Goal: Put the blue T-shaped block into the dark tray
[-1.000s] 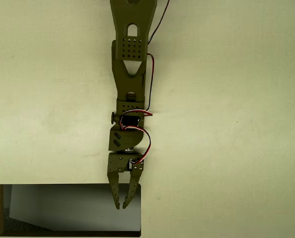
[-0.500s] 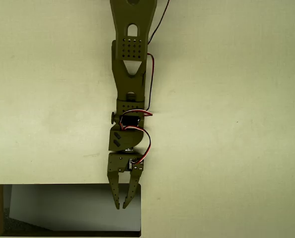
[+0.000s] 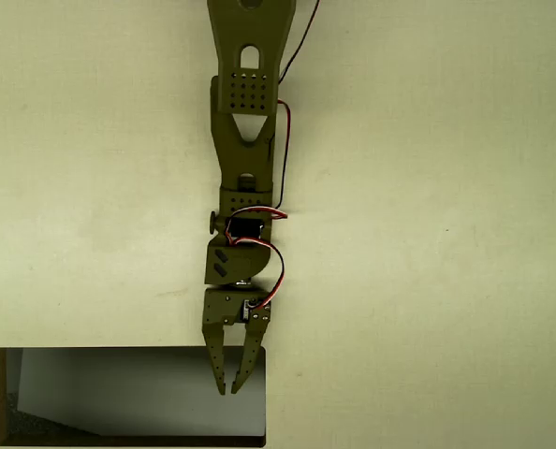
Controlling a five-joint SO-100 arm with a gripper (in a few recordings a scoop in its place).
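Note:
In the overhead view the dark tray (image 3: 81, 398) lies at the bottom left, a wide rectangle with a thin black rim and a glossy grey inside. My olive-green arm reaches down from the top centre. Its gripper (image 3: 229, 387) hangs over the tray's right end with the fingertips nearly touching and nothing between them. The blue T-shaped block is out of view.
A pale, plain tabletop (image 3: 428, 281) stretches around the arm on both sides. Red and black wires (image 3: 280, 150) run along the arm's right flank. The tray's bottom rim lies close to the picture's lower edge.

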